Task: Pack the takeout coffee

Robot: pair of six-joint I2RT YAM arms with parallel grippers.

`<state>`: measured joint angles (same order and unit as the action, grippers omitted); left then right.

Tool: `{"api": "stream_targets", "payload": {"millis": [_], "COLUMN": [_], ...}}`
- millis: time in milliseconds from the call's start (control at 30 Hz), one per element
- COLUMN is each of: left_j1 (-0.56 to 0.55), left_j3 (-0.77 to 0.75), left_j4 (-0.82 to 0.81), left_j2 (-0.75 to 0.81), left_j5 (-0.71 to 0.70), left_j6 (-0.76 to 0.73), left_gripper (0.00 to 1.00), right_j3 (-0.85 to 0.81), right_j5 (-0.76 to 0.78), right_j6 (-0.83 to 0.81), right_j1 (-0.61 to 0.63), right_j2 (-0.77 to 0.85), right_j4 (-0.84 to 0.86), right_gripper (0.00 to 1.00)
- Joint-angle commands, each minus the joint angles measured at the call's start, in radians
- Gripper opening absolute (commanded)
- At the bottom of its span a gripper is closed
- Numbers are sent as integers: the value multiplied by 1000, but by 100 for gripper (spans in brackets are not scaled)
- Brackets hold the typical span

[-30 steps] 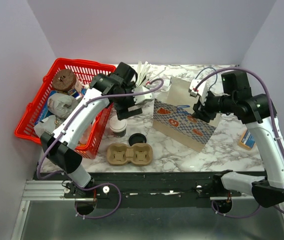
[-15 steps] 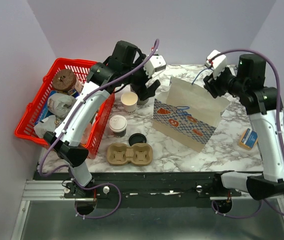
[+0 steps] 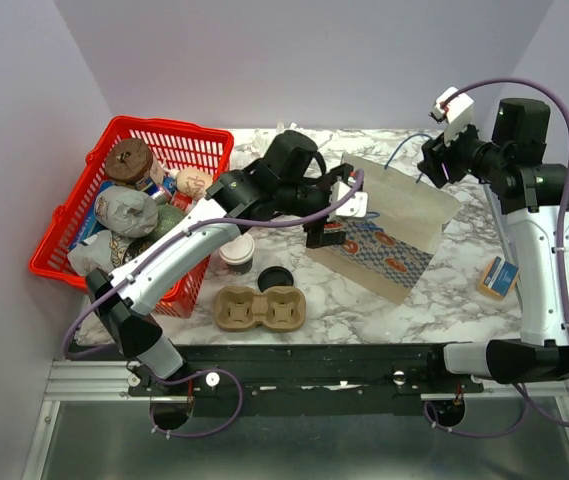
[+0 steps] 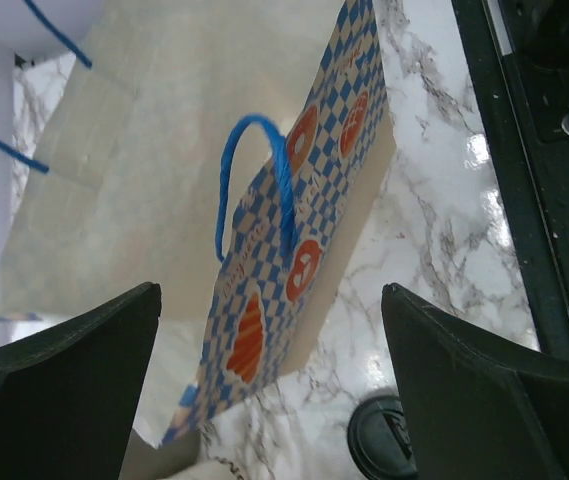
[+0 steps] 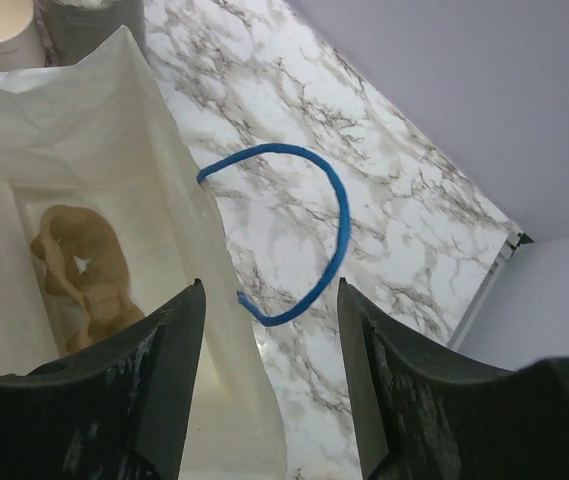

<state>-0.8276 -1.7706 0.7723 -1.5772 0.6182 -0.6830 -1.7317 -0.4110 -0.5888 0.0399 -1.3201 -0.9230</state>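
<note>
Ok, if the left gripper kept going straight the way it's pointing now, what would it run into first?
Most likely the paper bag: its blue handle and checked face sit centred between the fingers of the open left gripper. Depth is unclear, so the handle may come first.

The top view looks down from above and behind the arms onto the whole table (image 3: pixel 444 290). The left gripper (image 4: pixel 269 300) camera looks down close on the bag (image 4: pixel 354 130), at its near face. The right gripper (image 5: pixel 269 290) camera looks close into its mouth from the far right. All three views share the bag.
</note>
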Motion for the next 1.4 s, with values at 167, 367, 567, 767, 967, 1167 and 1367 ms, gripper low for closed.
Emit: {"api": "stream_targets", "payload": {"millis": [167,367,567,767,967,1167,1367], "left_j1": [-42,-42,-42,-42,-44,-50,-61], "left_j3": [-41,-49,-154,-200,-279,-391,-432], "left_j4": [-102,-136,-29,12,15,33,33], "left_j2": [-122,-185,-228,-201,-164,-161,-165], "left_j5": [-44,-43,-8,5,0,-8,-12], "left_j6": [-112,-116,-110,-110,-82,-69,-66], "left_gripper": [98,90,36,1,0,0,0], "right_j3": [93,109,109,-6,-246,-353,-303], "right_j5": [-84,-150,-147,-163,-157,-163,-160], "right_j6": [26,26,-17,-20,6,27,29], "right_j1": [-6,-5,-6,-6,-6,-6,-6], "right_j2": [-67,-99,-105,-113,-123,-136,-120], "right_j4": [21,3,-34,-94,-157,-203,-197], "right_gripper": [62,52,27,1,1,0,0]}}
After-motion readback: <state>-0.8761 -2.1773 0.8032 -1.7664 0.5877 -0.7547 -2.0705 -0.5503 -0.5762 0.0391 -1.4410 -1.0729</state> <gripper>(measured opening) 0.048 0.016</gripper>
